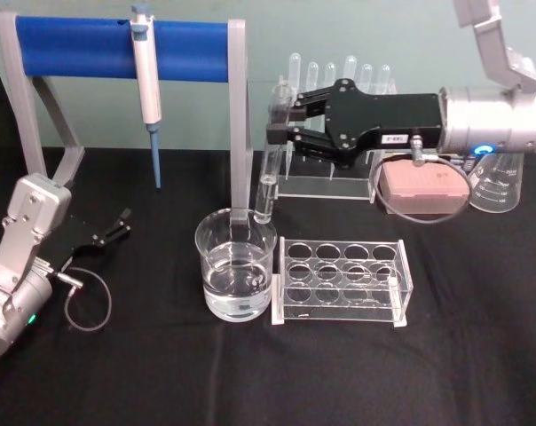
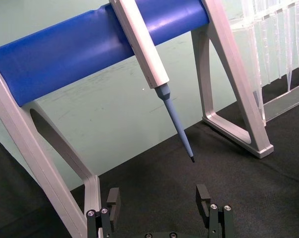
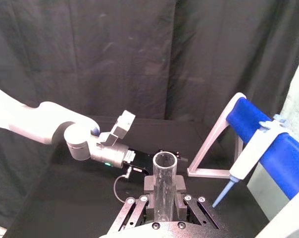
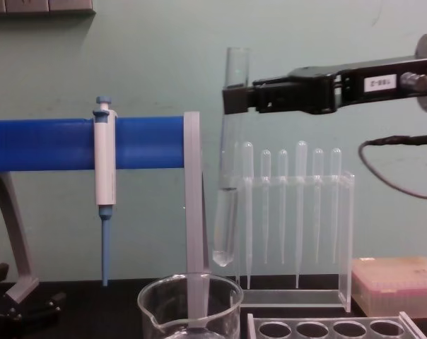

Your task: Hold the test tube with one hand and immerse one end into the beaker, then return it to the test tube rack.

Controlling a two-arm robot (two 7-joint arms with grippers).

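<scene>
My right gripper (image 1: 282,121) is shut on the upper part of the test tube (image 1: 269,177), which hangs nearly upright with its rim on top. In the chest view the right gripper (image 4: 232,99) holds the test tube (image 4: 226,212) with its round end clear of and above the beaker (image 4: 191,304), toward the beaker's right rim. The beaker (image 1: 236,266) holds water. The right wrist view has the test tube (image 3: 164,183) clamped between the fingers (image 3: 181,184). At the table's left my left gripper (image 1: 117,227) rests parked, and the left gripper (image 2: 158,197) stands open.
An empty clear tube rack (image 1: 343,282) stands right of the beaker. Behind are a rack of plastic pipettes (image 1: 339,75), a pink box (image 1: 423,188) and a glass flask (image 1: 499,182). A white-and-blue pipettor (image 1: 146,80) hangs on the blue-barred stand (image 1: 73,46) at the left.
</scene>
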